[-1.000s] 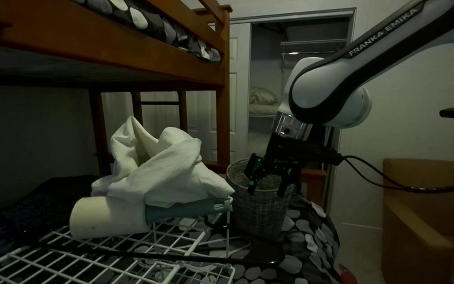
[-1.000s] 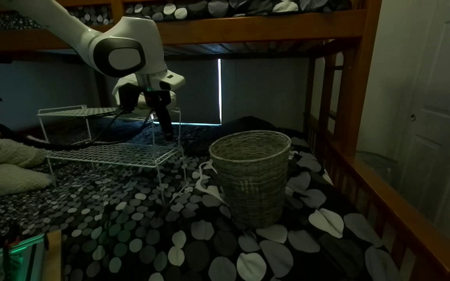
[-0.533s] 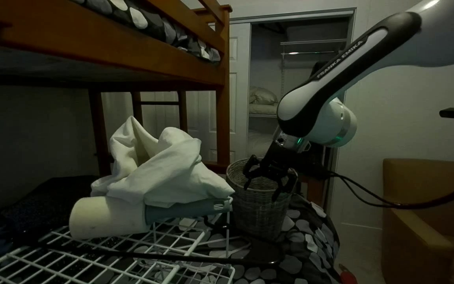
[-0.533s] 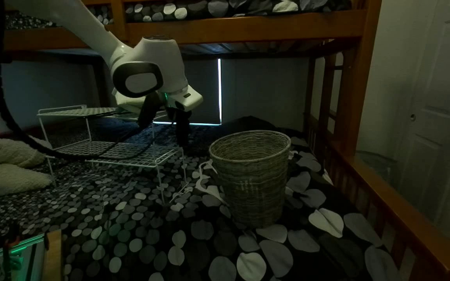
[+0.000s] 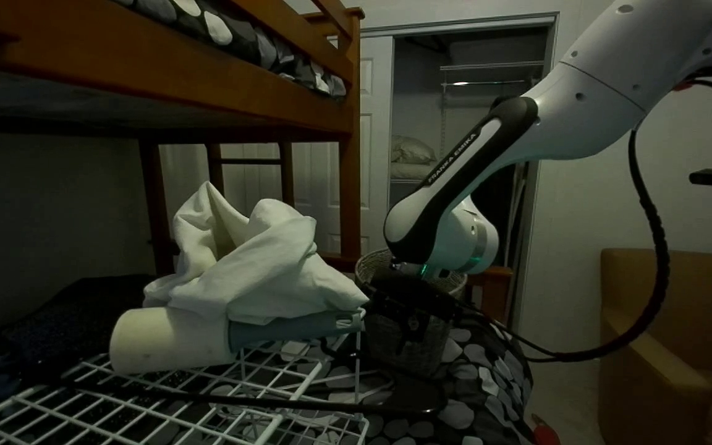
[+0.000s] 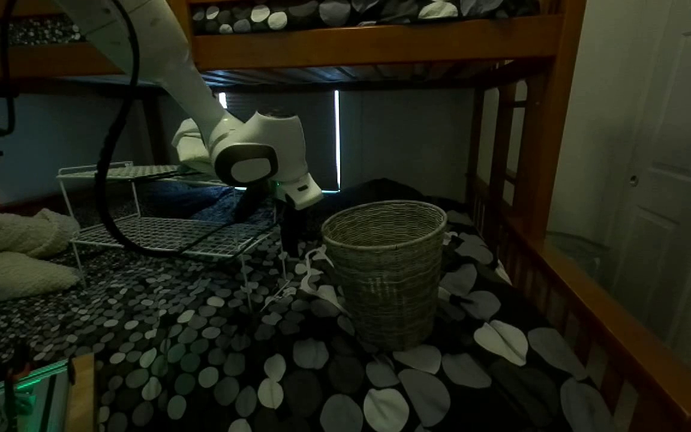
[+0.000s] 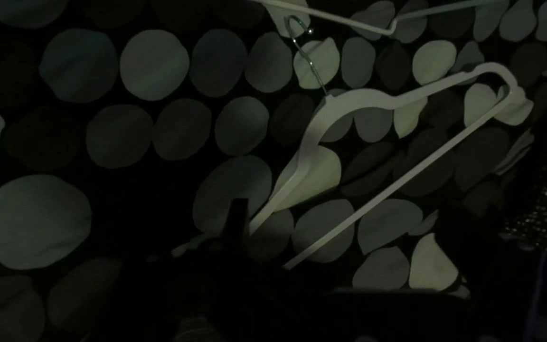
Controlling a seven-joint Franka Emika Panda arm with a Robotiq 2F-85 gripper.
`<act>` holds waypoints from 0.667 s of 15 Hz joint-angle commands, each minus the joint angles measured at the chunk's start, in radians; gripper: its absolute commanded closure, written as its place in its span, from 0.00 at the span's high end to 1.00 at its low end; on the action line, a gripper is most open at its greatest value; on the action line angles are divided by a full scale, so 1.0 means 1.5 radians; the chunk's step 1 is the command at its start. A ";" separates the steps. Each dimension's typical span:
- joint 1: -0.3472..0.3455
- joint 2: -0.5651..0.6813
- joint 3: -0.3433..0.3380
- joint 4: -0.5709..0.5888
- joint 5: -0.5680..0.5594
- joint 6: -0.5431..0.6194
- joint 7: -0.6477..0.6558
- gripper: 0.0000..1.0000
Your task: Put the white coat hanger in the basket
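White hanger (image 7: 366, 98) on dotted bedding (image 7: 240, 126), near end lost in dark at claw (image 6: 290, 241); cannot tell claw's spread.

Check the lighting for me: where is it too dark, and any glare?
Wrist view: very dark, the white hanger readable but its lower-left end lost in black, small glints on its metal hook; both exterior views: dim, the gripper black with little detail; in an exterior view, a thin vertical strip of light glares.
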 commanded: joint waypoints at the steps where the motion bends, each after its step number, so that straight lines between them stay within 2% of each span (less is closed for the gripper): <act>1: 0.003 0.008 -0.002 0.007 -0.001 -0.002 0.002 1.00; 4: 0.003 0.011 -0.001 0.014 0.000 -0.002 0.003 1.00; 6: 0.001 0.042 0.003 0.045 0.020 0.000 0.008 1.00; 10: 0.035 0.101 -0.047 0.088 -0.072 0.015 0.150 1.00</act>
